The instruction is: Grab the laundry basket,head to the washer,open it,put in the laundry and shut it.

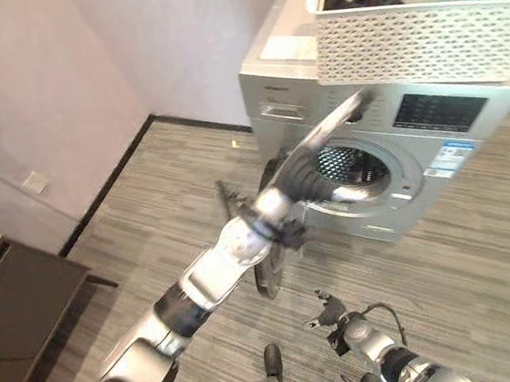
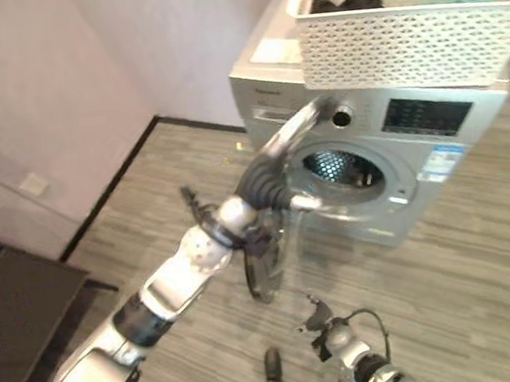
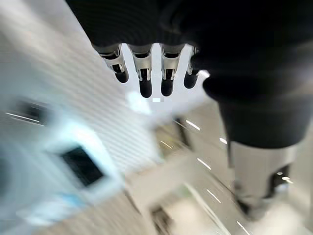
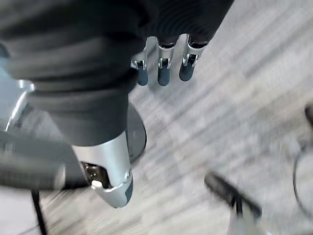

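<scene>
Basket [image 1: 421, 29] overhanging washer [image 1: 387, 139] front edge

Your left arm reaches far forward, its left hand [image 1: 323, 142] outstretched with straight fingers. Your right hand [image 1: 335, 314] hangs low, fingers [image 4: 164, 74] relaxed and holding nothing.

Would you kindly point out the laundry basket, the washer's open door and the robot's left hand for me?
laundry basket [image 1: 422, 38]: left eye view, on its perforated front wall.
washer door [image 2: 268, 263]: right eye view, on the open glass door.
left hand [image 1: 327, 132]: left eye view, on the silver fingers, stretched straight.
</scene>
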Controlling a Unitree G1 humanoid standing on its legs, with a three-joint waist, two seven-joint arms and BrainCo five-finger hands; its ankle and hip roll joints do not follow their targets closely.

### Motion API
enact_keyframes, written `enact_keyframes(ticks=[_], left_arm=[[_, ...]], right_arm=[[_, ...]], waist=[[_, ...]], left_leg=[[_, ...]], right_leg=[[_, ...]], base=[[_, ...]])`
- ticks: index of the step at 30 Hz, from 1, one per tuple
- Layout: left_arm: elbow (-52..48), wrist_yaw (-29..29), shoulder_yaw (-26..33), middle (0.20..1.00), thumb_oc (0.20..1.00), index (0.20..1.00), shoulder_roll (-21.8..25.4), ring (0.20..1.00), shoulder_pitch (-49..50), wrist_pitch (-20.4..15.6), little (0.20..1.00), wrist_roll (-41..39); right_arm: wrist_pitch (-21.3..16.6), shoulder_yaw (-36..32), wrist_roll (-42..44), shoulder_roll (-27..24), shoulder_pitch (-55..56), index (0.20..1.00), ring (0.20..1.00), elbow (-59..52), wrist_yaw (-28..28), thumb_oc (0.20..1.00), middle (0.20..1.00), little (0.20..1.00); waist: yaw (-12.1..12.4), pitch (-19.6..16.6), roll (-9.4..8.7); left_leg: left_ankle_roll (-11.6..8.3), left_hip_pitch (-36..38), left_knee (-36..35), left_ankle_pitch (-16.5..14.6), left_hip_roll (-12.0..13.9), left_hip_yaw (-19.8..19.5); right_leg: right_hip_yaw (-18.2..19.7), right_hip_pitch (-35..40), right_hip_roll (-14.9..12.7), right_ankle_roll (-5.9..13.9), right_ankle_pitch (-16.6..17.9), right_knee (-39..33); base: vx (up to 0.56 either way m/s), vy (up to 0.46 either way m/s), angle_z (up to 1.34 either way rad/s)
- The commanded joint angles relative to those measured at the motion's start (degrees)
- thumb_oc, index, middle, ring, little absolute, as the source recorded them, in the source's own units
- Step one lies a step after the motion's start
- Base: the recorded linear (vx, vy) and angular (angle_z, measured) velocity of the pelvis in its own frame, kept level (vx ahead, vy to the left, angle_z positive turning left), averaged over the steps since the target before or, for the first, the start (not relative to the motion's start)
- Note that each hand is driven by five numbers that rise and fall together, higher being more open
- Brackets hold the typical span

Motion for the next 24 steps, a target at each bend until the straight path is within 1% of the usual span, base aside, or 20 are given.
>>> enact_keyframes(ticks=[1, 2, 3, 5, 7, 8, 11, 13, 16, 18, 19, 20, 21, 22, 23, 24], left_arm=[[0.1, 2.0, 2.8, 1.000, 1.000, 1.000, -0.8, 1.000, -8.0, -2.4, 1.000, -1.8], [0.0, 2.2, 3.0, 1.000, 1.000, 1.000, -0.9, 1.000, -7.8, -2.4, 1.000, -2.2], [-0.5, 2.8, 3.6, 1.000, 1.000, 1.000, -1.0, 1.000, -7.5, -2.7, 1.000, -3.1], [-0.5, 2.8, 3.6, 1.000, 1.000, 1.000, -1.0, 1.000, -7.5, -2.6, 1.000, -3.1], [-1.4, 2.8, 4.1, 1.000, 1.000, 1.000, -0.4, 1.000, -6.7, -3.0, 1.000, -3.8], [-1.5, 2.9, 4.2, 1.000, 1.000, 1.000, -0.3, 1.000, -6.4, -2.9, 1.000, -3.9], [-0.5, 3.3, 3.6, 1.000, 1.000, 1.000, -1.1, 1.000, -6.7, -2.8, 1.000, -4.7], [-0.5, 3.3, 3.6, 1.000, 1.000, 1.000, -1.1, 1.000, -6.8, -2.9, 1.000, -4.7], [0.4, 2.4, 1.9, 1.000, 1.000, 1.000, -2.6, 1.000, -7.5, -2.6, 1.000, -7.6], [0.6, 2.0, 1.5, 1.000, 1.000, 1.000, -3.1, 1.000, -7.6, -2.4, 1.000, -8.7], [0.7, 1.6, 1.4, 1.000, 1.000, 1.000, -2.9, 1.000, -7.5, -2.7, 1.000, -9.0], [2.1, 1.5, 1.1, 1.000, 1.000, 1.000, -3.6, 1.000, -7.7, -2.6, 1.000, -9.9], [2.5, 1.3, 0.8, 1.000, 1.000, 1.000, -3.9, 1.000, -7.8, -2.7, 1.000, -10.3], [2.6, 1.2, 0.9, 1.000, 1.000, 1.000, -3.9, 1.000, -7.8, -2.8, 1.000, -10.3], [3.2, 2.4, -1.0, 1.000, 1.000, 1.000, -6.0, 1.000, -9.0, -2.3, 1.000, -15.0], [3.2, 2.4, -1.0, 1.000, 1.000, 1.000, -6.0, 1.000, -9.1, -2.3, 1.000, -15.1]], right_arm=[[-2.5, -1.4, 2.3, 2.0, -6.6, 1.000, 1.000, 1.7, -2.1, 1.000, 1.000, 1.000], [-2.7, -1.7, 2.9, 2.2, -7.7, 1.000, 1.000, 1.9, -2.5, 1.000, 1.000, 1.000], [-3.2, -2.5, 4.9, 2.8, -10.4, 1.000, 1.000, 1.8, -3.4, 1.000, 1.000, 1.000], [-3.2, -2.5, 4.9, 2.8, -10.4, 1.000, 1.000, 1.8, -3.4, 1.000, 1.000, 1.000], [-3.6, -3.0, 5.7, 2.5, -12.5, 1.000, 1.000, 1.6, -3.8, 1.000, 1.000, 1.000], [-3.6, -3.1, 5.7, 2.3, -13.2, 1.000, 1.000, 2.0, -4.0, 1.000, 1.000, 1.000], [-3.6, -4.3, 6.6, 2.1, -16.6, 1.000, 1.000, 3.6, -5.1, 1.000, 1.000, 1.000], [-3.6, -4.3, 6.6, 2.1, -16.7, 1.000, 1.000, 3.6, -5.1, 1.000, 1.000, 1.000], [-3.7, -5.4, 8.1, 2.1, -19.2, 1.000, 1.000, 4.9, -5.2, 1.000, 1.000, 1.000], [-3.8, -5.6, 8.5, 2.1, -19.4, 1.000, 1.000, 4.9, -5.2, 1.000, 1.000, 1.000], [-3.2, -4.7, 8.5, 1.7, -19.8, 1.000, 1.000, 3.7, -4.5, 1.000, 1.000, 1.000], [-4.1, -3.8, 8.9, 1.2, -20.1, 1.000, 1.000, 1.5, -4.0, 1.000, 1.000, 1.000], [-4.4, -3.3, 9.5, 0.8, -19.7, 1.000, 1.000, -1.0, -3.4, 1.000, 1.000, 1.000], [-4.2, -3.2, 9.5, 0.7, -19.6, 1.000, 1.000, -1.2, -3.4, 1.000, 1.000, 1.000], [-4.0, -4.8, 10.0, 2.7, -24.6, 1.000, 1.000, 3.2, -5.7, 1.000, 1.000, 1.000], [-4.0, -4.9, 10.0, 2.7, -24.8, 1.000, 1.000, 3.4, -5.6, 1.000, 1.000, 1.000]], waist=[[2.2, 2.7, -1.05], [2.6, 3.0, -0.84], [3.6, 3.8, -0.25], [3.6, 3.8, -0.26], [4.3, 4.4, 0.22], [4.6, 4.3, 0.33], [5.4, 5.1, 1.16], [5.4, 5.1, 1.16], [6.1, 6.3, 2.44], [6.1, 6.5, 2.70], [5.9, 6.7, 2.68], [5.4, 6.9, 2.64], [4.9, 7.2, 2.51], [5.0, 7.1, 2.54], [5.8, 8.0, 3.72], [5.9, 8.1, 3.68]], left_leg=[[-2.40, 4.3, -1.0, -6.7, 1.5, -0.1], [-2.41, 4.0, -1.0, -6.6, 1.4, -0.3], [-2.46, 2.8, -1.0, -6.2, 1.1, -0.7], [-2.46, 2.8, -1.0, -6.2, 1.1, -0.7], [-2.43, 2.0, -0.9, -6.1, 0.8, -0.8], [-2.79, 2.4, -1.0, -7.1, 1.1, -1.1], [-2.59, 1.5, -0.9, -6.7, 0.7, -1.3], [-2.58, 1.4, -0.9, -6.7, 0.7, -1.3], [-2.57, -0.2, -0.7, -6.1, 0.2, -1.8], [-2.56, -0.6, -0.7, -5.9, 0.0, -1.9], [-2.56, -0.9, -0.7, -5.8, 0.0, -1.9], [-2.60, -1.4, -0.7, -5.7, 0.0, -1.7], [-2.52, -1.7, -0.6, -5.6, -0.1, -1.5], [-2.50, -1.8, -0.6, -5.6, -0.1, -1.5], [-2.37, -3.5, 0.1, -5.4, -0.9, -2.2], [-2.36, -3.6, 0.1, -5.4, -0.9, -2.2]], right_leg=[[2.8, -0.8, -5.9, 2.85, -3.4, 2.6], [2.7, -1.0, -6.0, 2.84, -3.3, 2.7], [2.5, -1.8, -6.2, 2.86, -3.1, 2.7], [2.5, -1.8, -6.2, 2.85, -3.1, 2.7], [2.6, -2.5, -6.5, 2.89, -2.8, 2.7], [3.3, -2.1, -6.3, 3.20, -3.8, 2.8], [3.5, -3.1, -6.7, 3.30, -3.6, 3.1], [3.5, -3.1, -6.7, 3.30, -3.6, 3.2], [3.2, -4.5, -7.3, 3.35, -3.4, 3.6], [3.2, -4.9, -7.4, 3.43, -3.2, 3.6], [3.4, -5.3, -7.4, 3.42, -3.1, 3.5], [3.7, -5.9, -7.5, 3.39, -2.8, 3.5], [4.0, -6.4, -7.6, 3.40, -2.7, 3.5], [4.0, -6.5, -7.6, 3.40, -2.7, 3.6], [3.7, -7.3, -8.1, 3.46, -2.4, 3.5], [3.7, -7.4, -8.1, 3.47, -2.3, 3.6]], base=[[-0.03, 0.018, 0.27], [-0.05, 0.039, 0.16], [-0.05, 0.039, 0.07], [-0.02, 0.027, 0.04], [0.01, 0.020, 0.08], [0.05, 0.003, 0.06], [-0.01, 0.026, 0.06], [-0.02, 0.024, 0.04], [-0.04, 0.050, 0.03], [-0.03, 0.038, 0.02], [-0.03, 0.053, 0.02], [-0.03, 0.049, 0.00], [-0.02, 0.035, -0.01], [-0.06, 0.041, -0.01], [-0.05, 0.030, 0.01], [-0.07, 0.040, 0.04]])
